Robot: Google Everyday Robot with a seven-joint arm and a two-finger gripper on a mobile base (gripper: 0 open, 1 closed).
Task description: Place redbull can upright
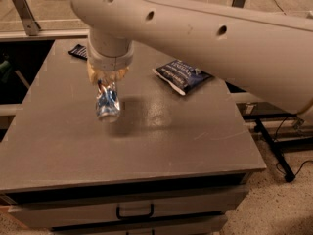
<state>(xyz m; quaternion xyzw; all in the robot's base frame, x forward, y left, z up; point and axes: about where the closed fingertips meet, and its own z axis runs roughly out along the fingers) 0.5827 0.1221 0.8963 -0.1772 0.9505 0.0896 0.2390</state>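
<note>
The redbull can (pixel 107 106), slim and shiny silver-and-blue, hangs in my gripper (pixel 107 84) above the left middle of the grey table (pixel 161 146). It is tilted, with its silver end pointing down and toward the camera, and it does not touch the tabletop. The gripper is shut on the can's upper part. My large white arm (pixel 205 28) crosses the top of the view and hides the table's far middle.
A dark-blue crinkly snack bag (pixel 182 75) lies flat at the table's back right. A small flat dark-blue packet (pixel 78 51) lies at the back left, partly behind the wrist. Drawers with a handle (pixel 134 212) sit under the front edge. A dark gap runs left of the table.
</note>
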